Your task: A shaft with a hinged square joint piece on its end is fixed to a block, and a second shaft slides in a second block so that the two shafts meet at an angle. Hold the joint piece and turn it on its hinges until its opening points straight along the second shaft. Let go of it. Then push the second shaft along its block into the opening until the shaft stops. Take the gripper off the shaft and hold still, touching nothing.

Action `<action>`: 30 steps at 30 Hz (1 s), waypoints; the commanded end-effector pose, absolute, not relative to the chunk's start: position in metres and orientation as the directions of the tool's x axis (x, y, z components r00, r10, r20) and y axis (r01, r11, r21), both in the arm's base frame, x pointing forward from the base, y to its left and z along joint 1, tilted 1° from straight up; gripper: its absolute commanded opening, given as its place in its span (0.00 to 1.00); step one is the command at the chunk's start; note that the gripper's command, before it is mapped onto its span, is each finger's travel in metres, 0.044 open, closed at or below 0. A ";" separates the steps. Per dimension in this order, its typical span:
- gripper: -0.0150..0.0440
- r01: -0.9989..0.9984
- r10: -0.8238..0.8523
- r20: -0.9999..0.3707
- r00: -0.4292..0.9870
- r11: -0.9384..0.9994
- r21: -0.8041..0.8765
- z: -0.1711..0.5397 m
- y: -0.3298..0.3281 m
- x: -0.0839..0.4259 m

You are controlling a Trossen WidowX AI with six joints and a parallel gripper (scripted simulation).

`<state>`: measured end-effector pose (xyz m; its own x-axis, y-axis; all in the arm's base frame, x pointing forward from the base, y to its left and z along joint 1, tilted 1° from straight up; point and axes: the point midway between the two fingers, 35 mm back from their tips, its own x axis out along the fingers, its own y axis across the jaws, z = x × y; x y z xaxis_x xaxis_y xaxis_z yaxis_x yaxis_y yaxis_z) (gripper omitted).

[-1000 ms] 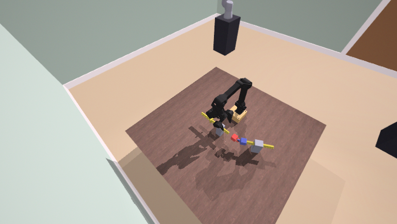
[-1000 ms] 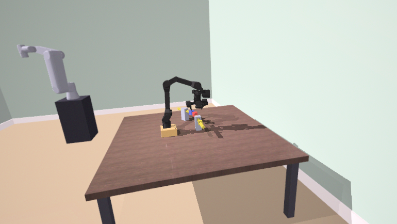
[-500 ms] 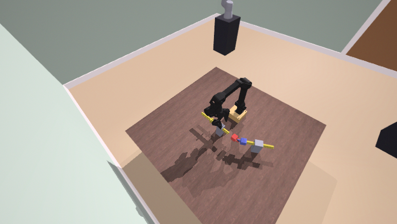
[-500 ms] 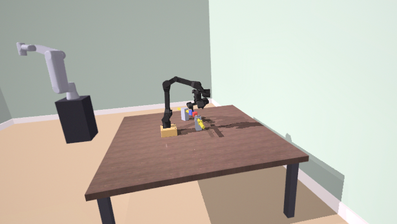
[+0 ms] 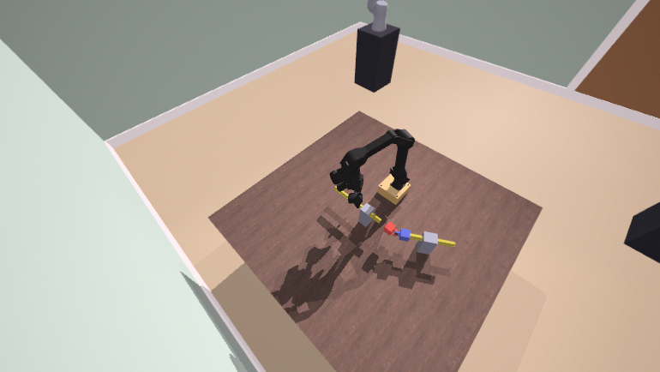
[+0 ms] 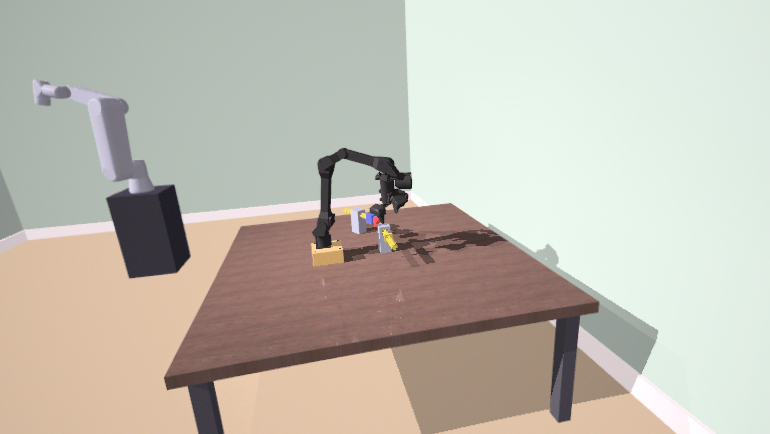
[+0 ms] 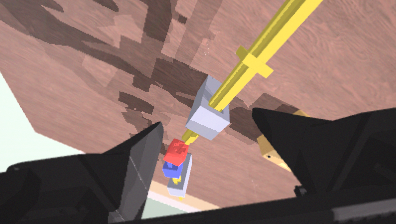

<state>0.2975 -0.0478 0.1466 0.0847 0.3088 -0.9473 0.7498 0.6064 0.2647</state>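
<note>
Red joint piece [image 5: 390, 228] [image 6: 376, 221] [image 7: 176, 152] sits between the two grey blocks, linked to a blue piece [image 5: 405, 234] [image 6: 370, 217] [image 7: 172, 169] on the fixed yellow shaft, which runs through the far block [image 5: 427, 243] [image 6: 358, 221] [image 7: 184, 180]. The sliding yellow shaft [image 5: 375, 217] [image 6: 390, 240] [image 7: 280, 37] passes through the near block [image 5: 366, 214] [image 6: 382, 242] [image 7: 210, 122], its inner end just short of the red piece. Above the outer part of that shaft hangs the gripper [image 5: 349, 193] [image 6: 389, 212] [image 7: 207, 119], fingers wide apart with nothing clamped. Its black arm [image 5: 375, 147] [image 6: 325, 194] stands on a tan base [image 5: 395, 198] [image 6: 327, 258].
</note>
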 end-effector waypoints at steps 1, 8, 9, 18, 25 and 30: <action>1.00 0.674 0.270 -0.960 0.074 0.696 0.248 0.143 -0.065 0.299; 1.00 0.501 0.192 -0.979 0.072 0.842 0.202 0.143 -0.099 0.300; 1.00 0.474 0.181 -0.981 0.070 0.859 0.193 0.143 -0.104 0.300; 1.00 0.216 0.082 -0.995 0.051 0.972 0.091 0.144 -0.147 0.295; 1.00 0.002 0.007 -1.000 0.025 1.000 0.007 0.146 -0.181 0.288; 1.00 -0.042 -0.008 -1.000 0.019 0.999 -0.008 0.146 -0.188 0.286</action>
<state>0.2865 -0.1847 0.1499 0.0356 -0.0048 -0.9994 -0.0086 0.9999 -0.0051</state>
